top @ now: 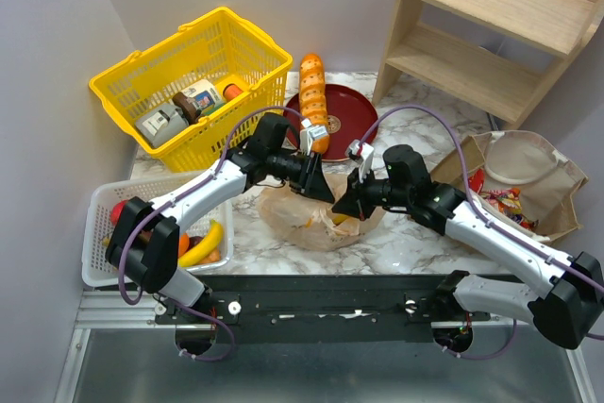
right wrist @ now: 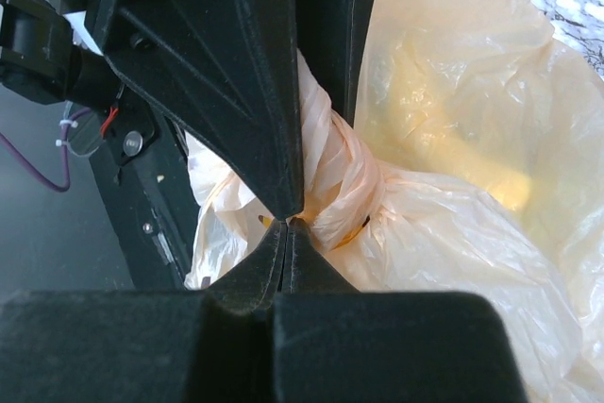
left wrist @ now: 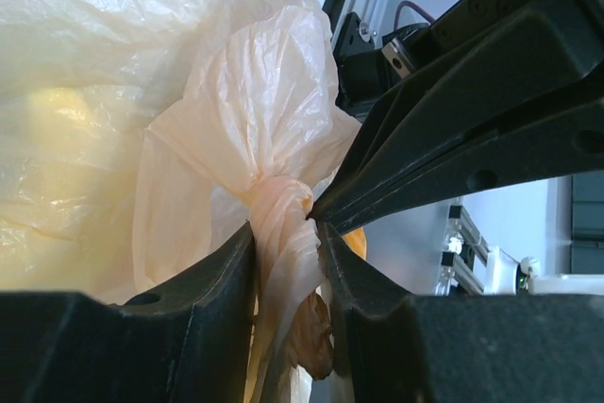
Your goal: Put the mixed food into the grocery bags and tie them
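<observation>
Two grippers met at the plastic bag (top: 311,224) lying between them: left gripper (left wrist: 286,238) clamped on its twisted neck (left wrist: 281,197), right gripper (right wrist: 288,221) pinched shut just beside it. Thin, light, slippery film probably handled best by that bunched neck

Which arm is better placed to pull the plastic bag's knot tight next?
Left, probably. The left gripper straddles the twisted neck of the plastic bag, film touching both fingers. The right gripper is shut, tips meeting beside the twist; whether they pinch any film is unclear.
</observation>
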You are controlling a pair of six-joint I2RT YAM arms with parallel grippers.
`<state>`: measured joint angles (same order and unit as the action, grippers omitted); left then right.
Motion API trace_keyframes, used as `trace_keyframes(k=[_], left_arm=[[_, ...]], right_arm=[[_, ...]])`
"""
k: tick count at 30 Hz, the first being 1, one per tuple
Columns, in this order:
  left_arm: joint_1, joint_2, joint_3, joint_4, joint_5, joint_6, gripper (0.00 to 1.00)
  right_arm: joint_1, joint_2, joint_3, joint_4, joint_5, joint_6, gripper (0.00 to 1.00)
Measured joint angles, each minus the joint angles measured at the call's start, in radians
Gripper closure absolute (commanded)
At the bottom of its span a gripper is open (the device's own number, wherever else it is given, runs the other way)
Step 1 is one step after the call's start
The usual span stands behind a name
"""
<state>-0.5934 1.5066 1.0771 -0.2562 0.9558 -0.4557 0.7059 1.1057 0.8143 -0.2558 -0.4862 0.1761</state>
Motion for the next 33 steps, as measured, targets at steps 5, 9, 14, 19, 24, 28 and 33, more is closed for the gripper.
trace_keyframes(k=[5,9,14,19,24,28,33], left_arm=[[0.0,0.001,0.0,0.034,0.0,-0.032,0.83],[-0.003,0.004,0.0,0.048,-0.001,-0.042,1.0],[-0.009,0.004,0.0,0.051,-0.005,-0.018,1.0],[-0.009,-0.011,0.018,0.002,-0.044,0.074,1.0],[-0.011,-0.085,0.022,-0.052,-0.106,0.18,1.0],[-0.011,-0.156,0.017,-0.067,-0.161,0.252,1.0],[-0.033,-0.236,-0.01,-0.069,-0.239,0.346,1.0]], right_arm=[[0.0,0.003,0.0,0.0,-0.006,-0.013,0.99],[0.0,0.003,0.001,-0.001,-0.008,-0.02,0.76],[0.002,0.002,0.011,-0.024,-0.023,-0.013,0.29],[0.003,-0.043,0.052,-0.063,-0.012,-0.01,0.2],[-0.1,-0.08,0.129,-0.076,-0.037,0.012,0.28],[-0.206,-0.047,0.161,-0.071,-0.075,0.03,0.29],[-0.22,0.062,0.189,-0.044,-0.179,0.011,0.2]])
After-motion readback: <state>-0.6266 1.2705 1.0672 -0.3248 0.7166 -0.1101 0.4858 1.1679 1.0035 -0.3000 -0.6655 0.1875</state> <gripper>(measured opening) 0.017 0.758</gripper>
